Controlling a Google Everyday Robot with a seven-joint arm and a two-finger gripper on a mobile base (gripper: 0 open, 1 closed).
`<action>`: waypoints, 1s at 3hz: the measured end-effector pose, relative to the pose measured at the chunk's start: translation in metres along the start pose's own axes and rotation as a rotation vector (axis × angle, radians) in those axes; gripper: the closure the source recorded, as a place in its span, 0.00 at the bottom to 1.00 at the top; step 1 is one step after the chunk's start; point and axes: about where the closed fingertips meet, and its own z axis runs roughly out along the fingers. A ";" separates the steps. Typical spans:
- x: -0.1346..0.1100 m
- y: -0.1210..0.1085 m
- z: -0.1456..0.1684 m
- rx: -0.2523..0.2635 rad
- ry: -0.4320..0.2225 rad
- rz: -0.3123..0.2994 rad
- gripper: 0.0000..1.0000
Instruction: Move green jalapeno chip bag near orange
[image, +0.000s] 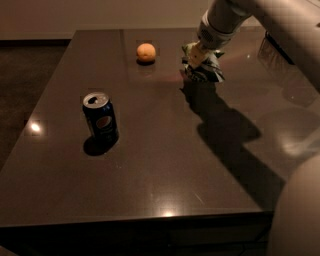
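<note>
While the pincer (197, 56) grips the green jalapeno chip bag (206, 71) at 3 o'clock of the orange (146, 52), carry it low over the counter (165, 170) toward 9 o'clock, w/o bumping fruit.

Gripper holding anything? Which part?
Yes: the gripper, right of the small round orange fruit, pinches the wrinkly green-and-white foil chip bag by its upper edge.

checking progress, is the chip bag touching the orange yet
No, the gripper at the table's far side holds the chip bag apart from the orange, with a clear gap between them.
</note>
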 end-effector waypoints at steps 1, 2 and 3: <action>-0.019 -0.004 0.025 -0.033 -0.034 -0.038 1.00; -0.040 0.003 0.046 -0.079 -0.071 -0.082 1.00; -0.057 0.014 0.061 -0.129 -0.094 -0.134 0.84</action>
